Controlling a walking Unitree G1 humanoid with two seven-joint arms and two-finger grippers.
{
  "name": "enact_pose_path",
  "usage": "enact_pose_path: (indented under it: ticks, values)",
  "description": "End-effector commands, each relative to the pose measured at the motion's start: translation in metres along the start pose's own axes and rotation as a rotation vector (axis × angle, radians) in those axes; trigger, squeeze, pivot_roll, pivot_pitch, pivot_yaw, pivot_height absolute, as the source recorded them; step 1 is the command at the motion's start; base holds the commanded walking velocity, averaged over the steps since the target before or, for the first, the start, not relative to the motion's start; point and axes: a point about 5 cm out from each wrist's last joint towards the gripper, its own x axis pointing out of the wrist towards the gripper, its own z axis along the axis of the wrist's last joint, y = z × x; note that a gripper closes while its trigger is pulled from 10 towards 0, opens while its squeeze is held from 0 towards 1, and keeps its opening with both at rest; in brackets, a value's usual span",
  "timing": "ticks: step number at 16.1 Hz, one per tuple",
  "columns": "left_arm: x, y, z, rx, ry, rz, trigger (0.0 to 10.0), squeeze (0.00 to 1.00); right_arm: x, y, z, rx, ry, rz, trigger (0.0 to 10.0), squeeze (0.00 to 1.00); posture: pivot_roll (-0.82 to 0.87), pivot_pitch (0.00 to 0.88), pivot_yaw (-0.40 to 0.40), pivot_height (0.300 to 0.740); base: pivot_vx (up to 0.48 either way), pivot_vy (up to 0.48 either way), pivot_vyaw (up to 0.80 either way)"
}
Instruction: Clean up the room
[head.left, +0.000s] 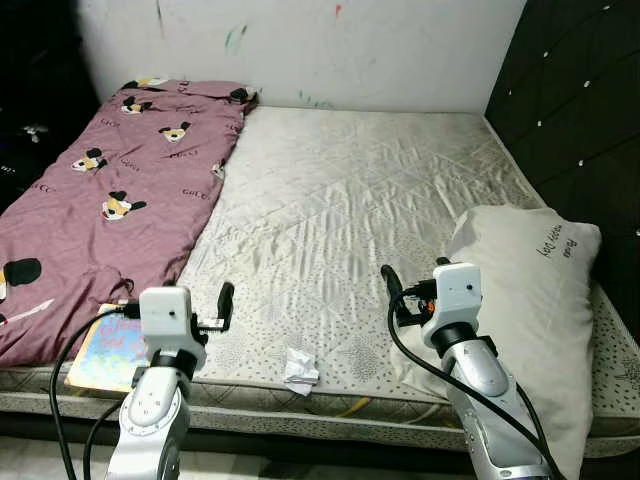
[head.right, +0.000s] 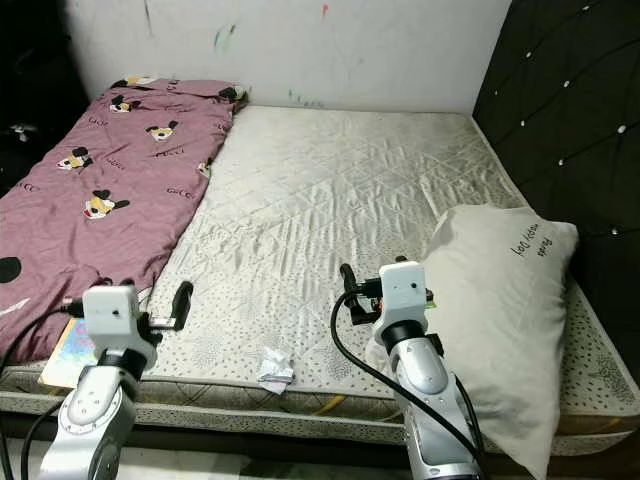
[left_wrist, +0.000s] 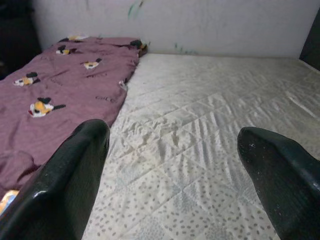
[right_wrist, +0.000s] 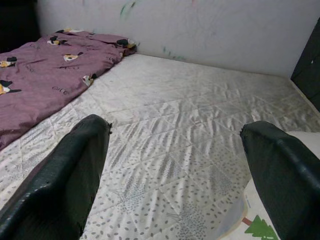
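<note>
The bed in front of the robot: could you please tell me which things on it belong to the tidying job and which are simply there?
To tidy:
- crumpled paper near the mattress's front edge
- colourful book beside the left gripper
- rumpled purple blanket

Simply there:
- mattress
- pillow
- dark headboard

Even indoor light, sharp head views, dark corners, wrist views' near fingers blurred

Pillow (head.left: 535, 300): lower edge cut off by the frame.
Book (head.left: 108, 350): partly on the blanket (head.left: 110, 190).
Pillow print: partly readable.
</note>
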Motion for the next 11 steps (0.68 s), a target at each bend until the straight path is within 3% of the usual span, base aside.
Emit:
enact_pose_path:
  ticks: [1,11]
  values:
    - [-0.0003,-0.0003,0.0003,0.005,0.004,-0.006,10.0,0.00,-0.0003,-0.0020,0.0033,0.007,-0.007,-0.009,10.0,0.00,0.03,0.000,0.010,0.740,0.000,0.000,0.00]
    - [-0.0003,-0.0003,0.0003,0.005,0.004,-0.006,10.0,0.00,-0.0003,-0.0020,0.0033,0.007,-0.007,-0.009,10.0,0.00,0.03,0.000,0.010,0.740,0.000,0.000,0.00]
